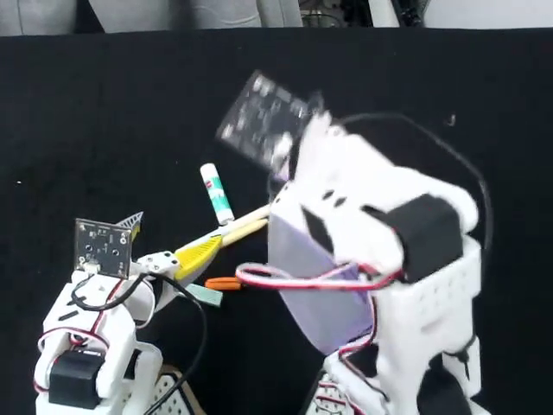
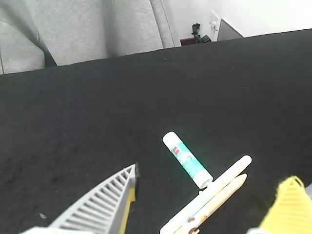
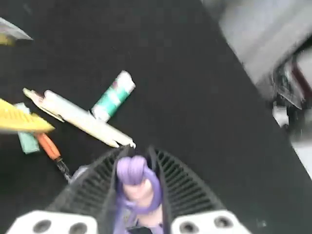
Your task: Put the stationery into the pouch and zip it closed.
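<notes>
My right gripper [image 3: 140,148] is shut on a fold of the purple pouch [image 3: 132,176]. In the high view the pouch [image 1: 302,252] hangs under the right arm, above the table. A white and green glue stick [image 1: 216,192] lies on the black cloth. Two cream pens [image 1: 246,226] lie side by side just below it. My left gripper [image 1: 179,229] stands open, its yellow finger [image 1: 197,252] next to the pens' near ends. In the left wrist view the glue stick [image 2: 187,158] and the pens [image 2: 209,195] lie between the grey finger [image 2: 105,202] and the yellow one.
An orange pen [image 1: 223,283] and a small green piece [image 1: 204,296] lie near the left gripper's yellow finger, also in the right wrist view as the orange pen [image 3: 48,146] and green piece [image 3: 27,141]. The black cloth [image 1: 104,112] stretches to the far edge.
</notes>
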Tool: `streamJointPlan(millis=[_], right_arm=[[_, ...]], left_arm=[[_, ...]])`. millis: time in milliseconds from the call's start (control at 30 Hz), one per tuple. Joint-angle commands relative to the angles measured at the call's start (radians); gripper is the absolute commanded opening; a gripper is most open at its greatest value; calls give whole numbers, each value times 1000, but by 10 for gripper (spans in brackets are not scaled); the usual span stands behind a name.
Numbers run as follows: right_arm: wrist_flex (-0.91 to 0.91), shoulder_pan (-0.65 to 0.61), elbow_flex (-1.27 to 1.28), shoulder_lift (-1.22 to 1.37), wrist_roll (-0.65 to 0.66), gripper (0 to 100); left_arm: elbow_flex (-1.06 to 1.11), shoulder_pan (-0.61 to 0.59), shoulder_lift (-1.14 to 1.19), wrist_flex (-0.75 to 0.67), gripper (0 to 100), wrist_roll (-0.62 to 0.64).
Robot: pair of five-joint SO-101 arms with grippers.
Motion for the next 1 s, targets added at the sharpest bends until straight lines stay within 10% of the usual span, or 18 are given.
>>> streamJointPlan(millis=[0,967], right_arm=[[28,-64,133,-48,9,11],[32,-416,630,-598,14,11]], left_arm=[[-185,-10,2,135,428,-3],[-374,1,2,324,432,-12]])
